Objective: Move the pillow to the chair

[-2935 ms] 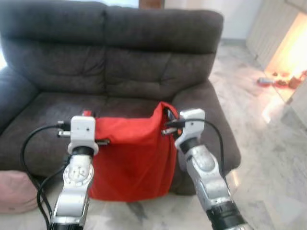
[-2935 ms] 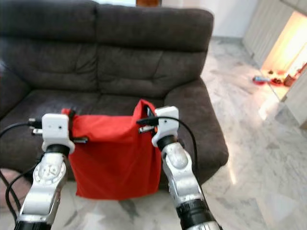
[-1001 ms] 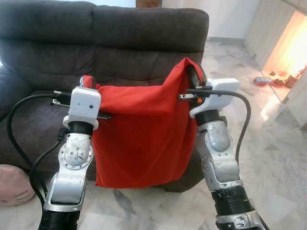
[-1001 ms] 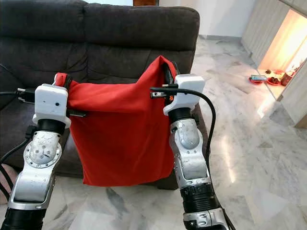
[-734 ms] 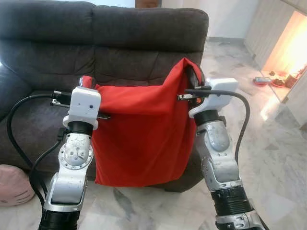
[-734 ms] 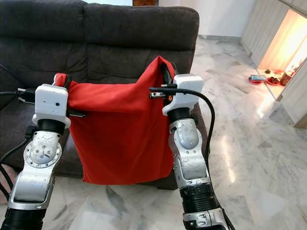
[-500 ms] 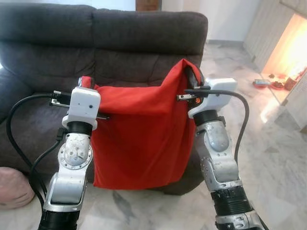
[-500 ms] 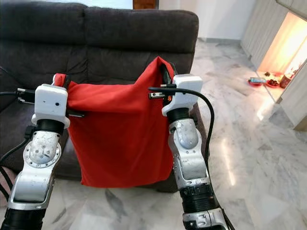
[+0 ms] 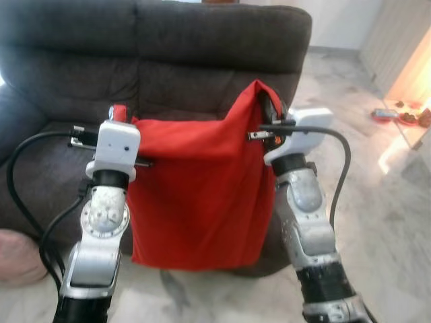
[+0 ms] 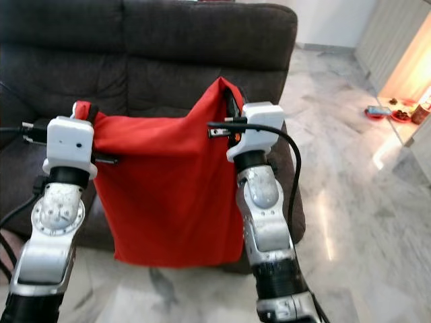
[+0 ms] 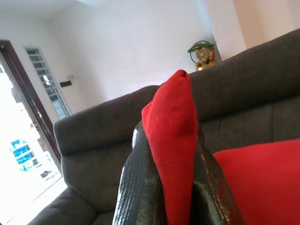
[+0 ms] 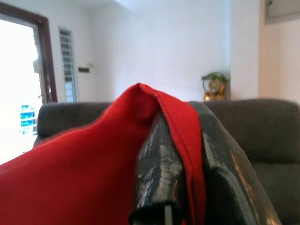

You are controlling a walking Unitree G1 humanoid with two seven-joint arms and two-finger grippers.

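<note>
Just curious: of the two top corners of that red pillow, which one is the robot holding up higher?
The corner in the right gripper: it peaks above the rest of the red pillow. The left gripper pinches the lower corner.

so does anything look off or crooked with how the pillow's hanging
The pillow hangs a bit lopsided: the right gripper pinches its corner higher than the left gripper does, so the top edge sags between them. It droops limp in front of the sofa. Nothing looks torn or spilled.
</note>
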